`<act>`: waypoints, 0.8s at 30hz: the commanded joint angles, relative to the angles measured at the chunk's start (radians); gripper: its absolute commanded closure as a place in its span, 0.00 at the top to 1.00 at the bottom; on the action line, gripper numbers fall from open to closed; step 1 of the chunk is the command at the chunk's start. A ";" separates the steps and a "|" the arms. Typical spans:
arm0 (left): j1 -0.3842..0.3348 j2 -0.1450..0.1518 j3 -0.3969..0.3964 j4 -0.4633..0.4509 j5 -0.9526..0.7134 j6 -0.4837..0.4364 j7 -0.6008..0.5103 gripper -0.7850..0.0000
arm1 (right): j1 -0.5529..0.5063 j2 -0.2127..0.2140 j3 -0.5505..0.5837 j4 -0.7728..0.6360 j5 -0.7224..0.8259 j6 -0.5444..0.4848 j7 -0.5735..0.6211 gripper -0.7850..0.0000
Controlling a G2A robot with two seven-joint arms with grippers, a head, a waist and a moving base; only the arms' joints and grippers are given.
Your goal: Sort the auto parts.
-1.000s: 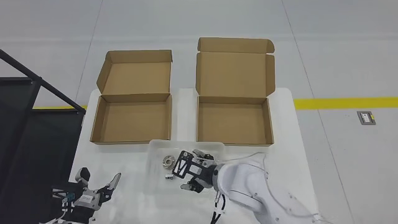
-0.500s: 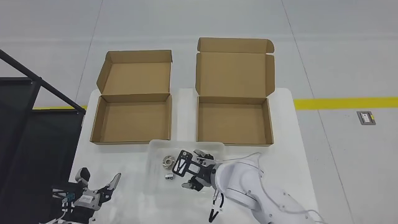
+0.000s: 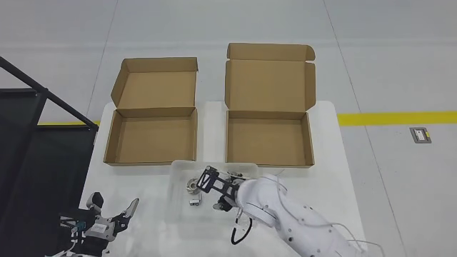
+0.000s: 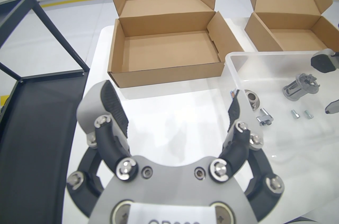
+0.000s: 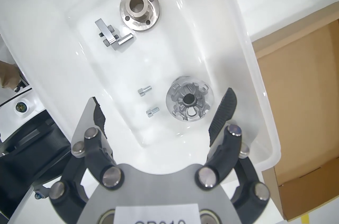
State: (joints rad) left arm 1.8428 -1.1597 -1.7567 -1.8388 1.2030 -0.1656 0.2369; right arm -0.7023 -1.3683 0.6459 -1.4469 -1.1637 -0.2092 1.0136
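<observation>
Right gripper (image 5: 164, 103) spread apart over round part (image 5: 189, 102) in tub (image 5: 238, 23) | all parts wait there | left box (image 3: 150, 139), right box (image 3: 268, 141) hold none yet

Translucent glossy plastic bin (image 5: 238, 31), smooth shiny machined metal flange (image 5: 139, 8), duller rough-cast grey metal hub (image 5: 189, 102), bright metal screws (image 5: 144, 90), matt brown cardboard boxes (image 3: 151, 139), glossy white table (image 4: 169, 108).

Bright, even overhead light with soft shadows.
The white desk (image 3: 153, 185) is lit evenly, and the clear bin (image 5: 239, 31) throws small white glints off its floor and rim. Beside the bin, a faint grey shadow lies on the desk under the left claw (image 4: 171, 91). Straight lines bow toward the wrist views' edges.
</observation>
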 commanded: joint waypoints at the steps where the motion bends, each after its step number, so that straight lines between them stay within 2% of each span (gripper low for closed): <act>1: 0.000 0.000 0.000 0.000 0.000 0.000 0.000 1.00 | 0.003 -0.004 -0.001 0.024 -0.001 -0.002 -0.013 1.00; 12: 0.000 0.000 0.000 0.000 0.000 0.000 0.000 1.00 | 0.004 -0.021 0.006 0.088 -0.038 0.020 -0.050 1.00; 13: 0.000 0.000 0.000 0.000 0.000 0.000 0.000 1.00 | 0.004 -0.022 0.006 0.092 -0.040 0.021 -0.050 0.98; 15: 0.000 0.000 0.000 0.000 0.000 0.000 0.000 1.00 | 0.004 -0.025 0.006 0.100 -0.045 0.021 -0.047 0.83; 16: 0.000 0.000 0.000 0.000 0.000 0.000 0.000 1.00 | 0.004 -0.027 0.006 0.104 -0.047 0.022 -0.046 0.62; 17: 0.000 0.000 0.000 0.000 0.000 0.000 0.000 1.00 | 0.006 -0.029 0.005 0.108 -0.051 0.026 -0.043 0.55; 19: 0.000 0.000 0.000 0.000 0.000 0.000 0.000 1.00 | 0.007 -0.033 0.004 0.117 -0.059 0.032 -0.040 0.49; 24: 0.000 0.000 0.000 0.000 0.000 0.000 0.000 1.00 | 0.005 -0.041 0.006 0.135 -0.097 0.079 -0.037 0.47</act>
State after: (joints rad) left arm 1.8428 -1.1597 -1.7567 -1.8388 1.2030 -0.1656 0.2369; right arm -0.6957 -1.4074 0.6531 -1.3126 -1.2557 -0.1361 0.9773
